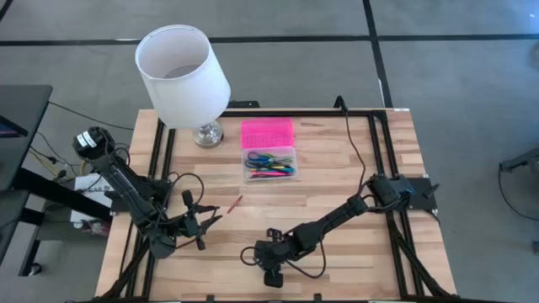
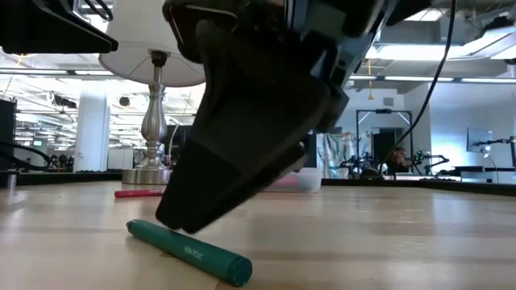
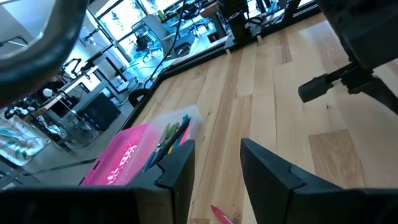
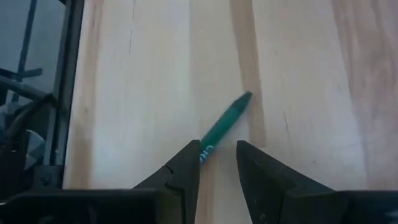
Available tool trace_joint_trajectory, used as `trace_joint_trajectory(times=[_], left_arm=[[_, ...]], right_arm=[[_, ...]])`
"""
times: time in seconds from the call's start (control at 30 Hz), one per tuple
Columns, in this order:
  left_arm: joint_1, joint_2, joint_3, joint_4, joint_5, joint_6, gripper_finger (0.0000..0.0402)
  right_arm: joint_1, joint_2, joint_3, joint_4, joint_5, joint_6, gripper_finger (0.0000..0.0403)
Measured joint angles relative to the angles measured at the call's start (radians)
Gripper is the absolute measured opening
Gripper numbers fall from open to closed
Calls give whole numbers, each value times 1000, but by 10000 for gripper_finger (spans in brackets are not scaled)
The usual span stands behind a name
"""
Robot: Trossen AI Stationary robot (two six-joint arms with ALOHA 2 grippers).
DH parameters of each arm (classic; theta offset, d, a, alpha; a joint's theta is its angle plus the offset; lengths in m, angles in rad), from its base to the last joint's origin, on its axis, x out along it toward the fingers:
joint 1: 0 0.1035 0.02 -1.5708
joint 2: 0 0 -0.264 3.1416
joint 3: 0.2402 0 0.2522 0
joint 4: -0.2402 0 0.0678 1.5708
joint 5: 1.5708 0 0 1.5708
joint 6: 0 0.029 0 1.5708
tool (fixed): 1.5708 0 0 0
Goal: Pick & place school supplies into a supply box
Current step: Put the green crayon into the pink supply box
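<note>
One green pen [image 4: 225, 124] is lying on the counter [image 4: 311, 74], slanting forward from between the right end effector's [image 4: 217, 163] parted, empty fingers; left end effector [image 3: 214, 165] is also hovering parted and empty.

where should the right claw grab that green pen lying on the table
Across the middle of the barrel, coming straight down from above. The green pen lies flat on the bare table, thin and round, so only its two long sides offer a hold. The right claw hangs open over its near end; probably shift along the barrel toward mid-length so it lifts level.
</note>
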State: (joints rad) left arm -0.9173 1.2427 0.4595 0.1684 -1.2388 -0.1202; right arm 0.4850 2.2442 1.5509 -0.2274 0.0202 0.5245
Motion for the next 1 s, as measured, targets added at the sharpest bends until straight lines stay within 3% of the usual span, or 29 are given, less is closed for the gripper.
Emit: trace_joint_trajectory(times=[0.4,0.77,1.0], left_arm=[[0,0,0,1,0,0,124],[0,0,0,1,1,-7,124],[0,0,0,1,1,-7,124]], right_arm=[[13,2,-2,53,-14,32,97],[18,2,-2,4,83,69,97],[19,2,-2,5,86,97,97]])
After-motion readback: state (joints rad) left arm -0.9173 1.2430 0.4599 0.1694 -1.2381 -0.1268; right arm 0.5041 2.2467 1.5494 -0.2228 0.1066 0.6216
